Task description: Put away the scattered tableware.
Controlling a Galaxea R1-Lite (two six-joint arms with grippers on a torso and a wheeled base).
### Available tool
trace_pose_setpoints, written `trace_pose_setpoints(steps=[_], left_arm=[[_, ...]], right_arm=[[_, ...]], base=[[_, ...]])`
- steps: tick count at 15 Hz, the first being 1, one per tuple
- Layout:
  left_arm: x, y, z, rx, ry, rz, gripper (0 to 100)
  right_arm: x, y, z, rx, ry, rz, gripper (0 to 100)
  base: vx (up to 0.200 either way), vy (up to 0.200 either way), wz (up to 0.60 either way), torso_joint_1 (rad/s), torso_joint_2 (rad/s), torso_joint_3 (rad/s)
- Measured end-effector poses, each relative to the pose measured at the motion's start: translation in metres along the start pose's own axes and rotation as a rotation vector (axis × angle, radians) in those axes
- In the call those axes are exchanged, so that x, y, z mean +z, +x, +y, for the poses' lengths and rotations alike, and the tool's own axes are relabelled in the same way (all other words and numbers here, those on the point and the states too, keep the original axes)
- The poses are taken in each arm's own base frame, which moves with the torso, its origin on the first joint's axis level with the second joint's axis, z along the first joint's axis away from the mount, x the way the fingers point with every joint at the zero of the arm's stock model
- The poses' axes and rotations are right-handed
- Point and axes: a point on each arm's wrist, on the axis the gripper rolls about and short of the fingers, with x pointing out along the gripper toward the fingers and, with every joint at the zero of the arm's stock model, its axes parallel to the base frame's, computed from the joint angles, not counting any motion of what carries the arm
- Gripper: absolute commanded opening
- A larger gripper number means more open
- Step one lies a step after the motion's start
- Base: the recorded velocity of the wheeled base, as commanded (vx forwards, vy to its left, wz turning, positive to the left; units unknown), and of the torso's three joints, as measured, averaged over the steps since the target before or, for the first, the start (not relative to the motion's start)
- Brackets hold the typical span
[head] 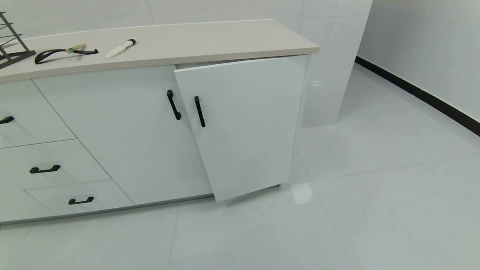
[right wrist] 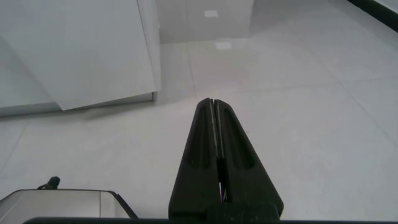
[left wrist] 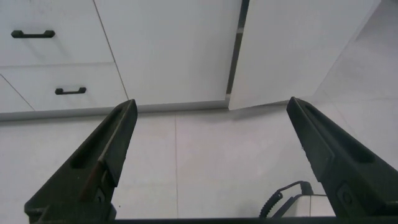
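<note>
On the beige countertop [head: 210, 37], toward its left end, lie a black ladle [head: 56, 53], a small brush with a wooden handle [head: 77, 47] and a white-handled utensil [head: 120, 48]. My left gripper [left wrist: 211, 106] is open and holds nothing; it is held high above the floor, facing the cabinet base. My right gripper [right wrist: 214, 102] is shut with nothing in it, also high above the floor tiles near the cabinet's corner.
A black wire rack [head: 11, 48] stands at the counter's far left. The right cabinet door [head: 247, 123] is ajar, swung outward, also seen as the door [left wrist: 298, 50]. Drawers with black handles [head: 45, 169] are on the left. Open tiled floor [head: 375, 187] lies to the right.
</note>
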Motion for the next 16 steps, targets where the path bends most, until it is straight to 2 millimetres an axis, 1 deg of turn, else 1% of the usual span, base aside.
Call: trace_pose_setpoints(steps=[7,16], left_arm=[[0.0000,0.0000,0.0000,0.001,0.003,0.000,100],[-0.0004,0.0001,0.0000,0.001,0.005,0.002,100]], right_arm=[[-0.0001,0.0000,0.0000,-0.001,0.002,0.001,0],[-0.0001,0.0000,0.0001,-0.003,0.003,0.001,0]], base=[[0.000,0.200,0.00,0.004,0.00,0.002],[0.200,0.200,0.00,0.005,0.00,0.002]])
